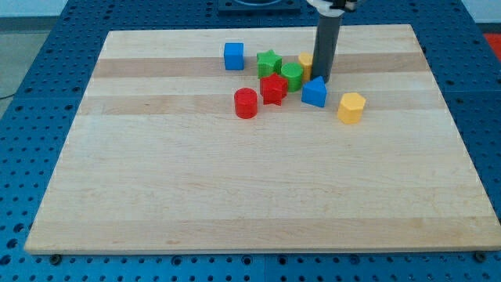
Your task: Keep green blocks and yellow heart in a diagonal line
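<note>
The green star point(268, 62) and the green cylinder point(292, 75) sit near the view's top centre, the cylinder to the lower right of the star. The yellow heart point(305, 61) lies just right of the cylinder and is partly hidden behind my rod. My tip point(323, 80) stands at the heart's right side, just above the blue triangular block point(315, 93). Whether it touches the heart cannot be told.
A red star point(273, 88) touches the green cylinder from below left. A red cylinder point(246, 103) lies left of it. A blue cube point(233, 56) sits left of the green star. A yellow hexagonal block point(351, 107) lies right of the blue triangular block.
</note>
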